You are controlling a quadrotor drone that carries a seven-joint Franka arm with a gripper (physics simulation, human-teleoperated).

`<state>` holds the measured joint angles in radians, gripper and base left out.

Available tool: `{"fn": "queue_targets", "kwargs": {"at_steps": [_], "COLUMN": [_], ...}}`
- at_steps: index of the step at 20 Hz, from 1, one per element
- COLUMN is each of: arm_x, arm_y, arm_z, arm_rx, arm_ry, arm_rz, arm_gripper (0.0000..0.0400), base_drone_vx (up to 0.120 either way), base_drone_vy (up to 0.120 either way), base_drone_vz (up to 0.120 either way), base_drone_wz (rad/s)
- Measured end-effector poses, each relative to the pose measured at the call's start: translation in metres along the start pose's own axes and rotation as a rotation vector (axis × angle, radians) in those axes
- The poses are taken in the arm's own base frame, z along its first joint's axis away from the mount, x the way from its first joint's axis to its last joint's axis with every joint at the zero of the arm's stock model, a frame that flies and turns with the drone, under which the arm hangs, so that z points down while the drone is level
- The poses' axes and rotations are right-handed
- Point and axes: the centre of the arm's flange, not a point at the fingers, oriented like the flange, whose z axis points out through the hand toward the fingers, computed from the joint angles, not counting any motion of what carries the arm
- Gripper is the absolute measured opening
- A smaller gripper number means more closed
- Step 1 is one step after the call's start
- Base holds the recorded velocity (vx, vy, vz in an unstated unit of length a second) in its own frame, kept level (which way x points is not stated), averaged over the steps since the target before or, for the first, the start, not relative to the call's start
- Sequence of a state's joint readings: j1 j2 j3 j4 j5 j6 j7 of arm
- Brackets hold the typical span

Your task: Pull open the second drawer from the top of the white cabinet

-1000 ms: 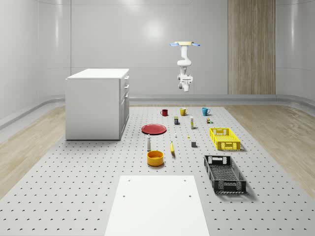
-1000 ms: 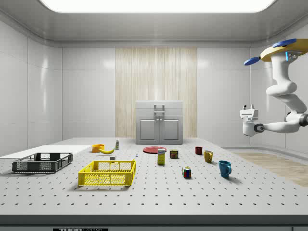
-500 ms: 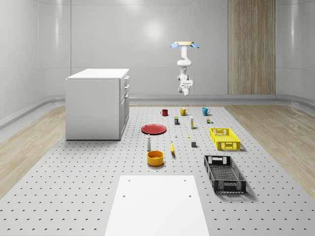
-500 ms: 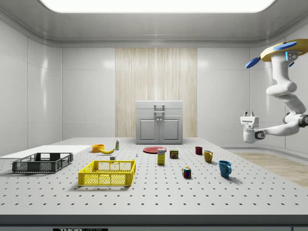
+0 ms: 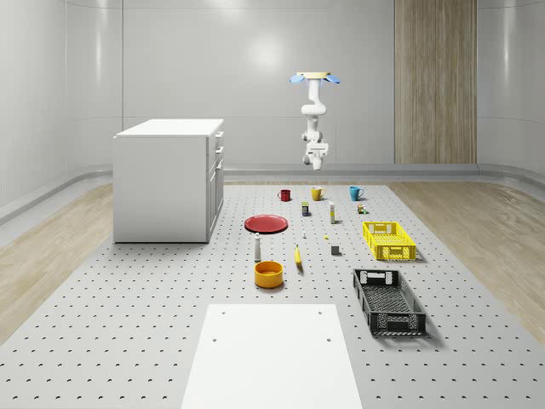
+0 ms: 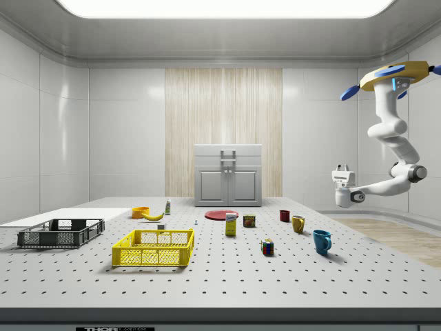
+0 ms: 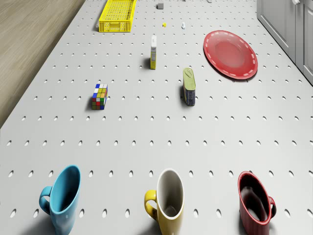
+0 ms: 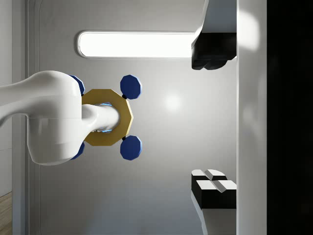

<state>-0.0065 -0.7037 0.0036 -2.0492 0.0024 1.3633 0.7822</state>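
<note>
Spreading wide under a lit ceiling: grey pegboard surface (image 5: 128, 341), white walls, wood flooring around. Standing at whole-scene left: cabinet (image 5: 169, 179), drawers shut. Lying empty: yellow crate (image 5: 389, 240), black crate (image 5: 388, 301), orange bowl (image 5: 268, 273). Hovering high behind the mugs (image 7: 167, 199): drone (image 6: 396, 74), claw (image 8: 213, 117) released, pointing upward.

Gold octagonal drone body (image 8: 106, 117), blue rotors, white jointed arm (image 6: 390, 132), black-padded end effector (image 8: 213, 115)
</note>
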Motion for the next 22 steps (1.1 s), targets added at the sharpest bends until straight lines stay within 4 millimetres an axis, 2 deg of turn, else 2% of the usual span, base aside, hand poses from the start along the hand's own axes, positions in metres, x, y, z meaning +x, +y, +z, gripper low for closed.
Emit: {"fn": "queue_targets", "kwargs": {"at_steps": [3,8,16,18,22], "arm_x": [0.000,0.000,-0.001,0.017,0.052], "arm_y": [0.000,0.000,0.000,0.018,0.052], "arm_z": [-0.002,-0.003,-0.003,0.001,0.032], "arm_rx": [0.002,0.004,0.007,0.187,0.596], "arm_ry": [0.002,0.005,0.010,-0.175,-0.599], "arm_rz": [0.000,0.000,0.000,0.005,0.008], "arm_gripper": [0.0300,0.0300,0.0300,0.0303,0.0307], "base_drone_vx": [0.120,0.120,0.120,0.120,0.120], "base_drone_vy": [-0.120,-0.120,-0.120,-0.120,-0.120], "base_drone_vz": [0.000,0.096,0.000,0.000,0.000], "base_drone_wz": [0.000,0.000,0.000,0.000,0.000]}}
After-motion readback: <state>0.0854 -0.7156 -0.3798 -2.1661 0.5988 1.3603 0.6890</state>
